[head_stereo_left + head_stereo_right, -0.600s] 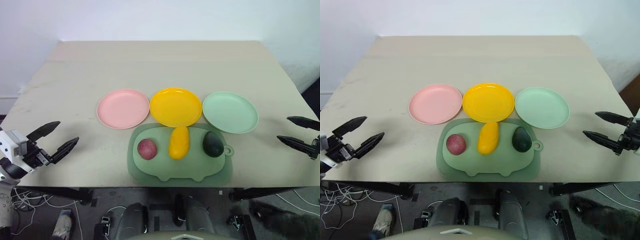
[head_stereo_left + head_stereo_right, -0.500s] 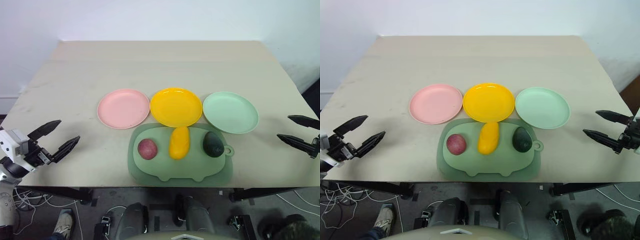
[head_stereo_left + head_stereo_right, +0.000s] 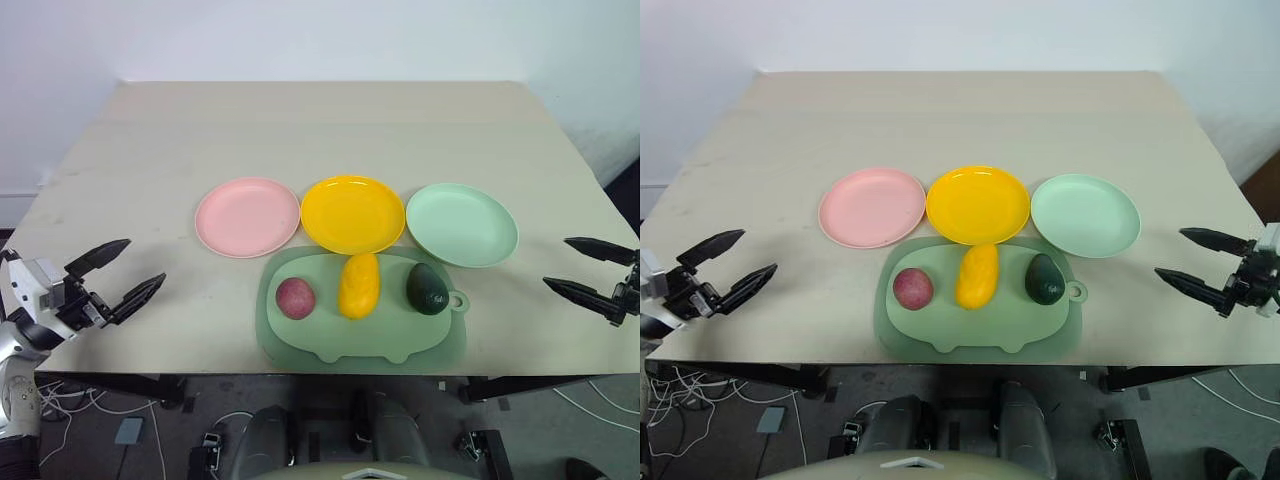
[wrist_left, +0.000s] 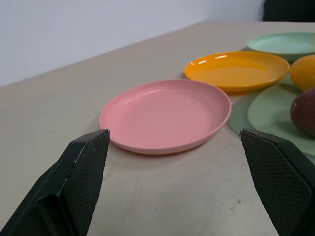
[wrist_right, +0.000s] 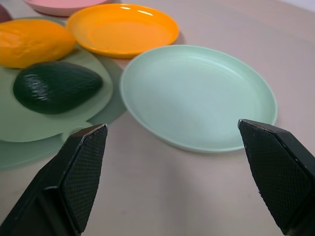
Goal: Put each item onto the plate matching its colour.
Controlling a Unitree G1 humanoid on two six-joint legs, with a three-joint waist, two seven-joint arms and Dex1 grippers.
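Observation:
Three plates stand in a row mid-table: a pink plate, a yellow plate and a mint green plate. Just in front of them, on a dull-green mat, lie a reddish-purple fruit, a yellow mango-like fruit and a dark green avocado. My left gripper hovers open at the table's left front edge, facing the pink plate. At the right edge my right gripper is open too, facing the green plate and avocado. Neither holds anything.
The beige table stretches bare behind the plates to a white wall. Its front edge runs just below the mat. Cables lie on the floor under the left front corner.
Both grippers have edged slightly inward toward the table's middle. Fruits and plates have not moved.

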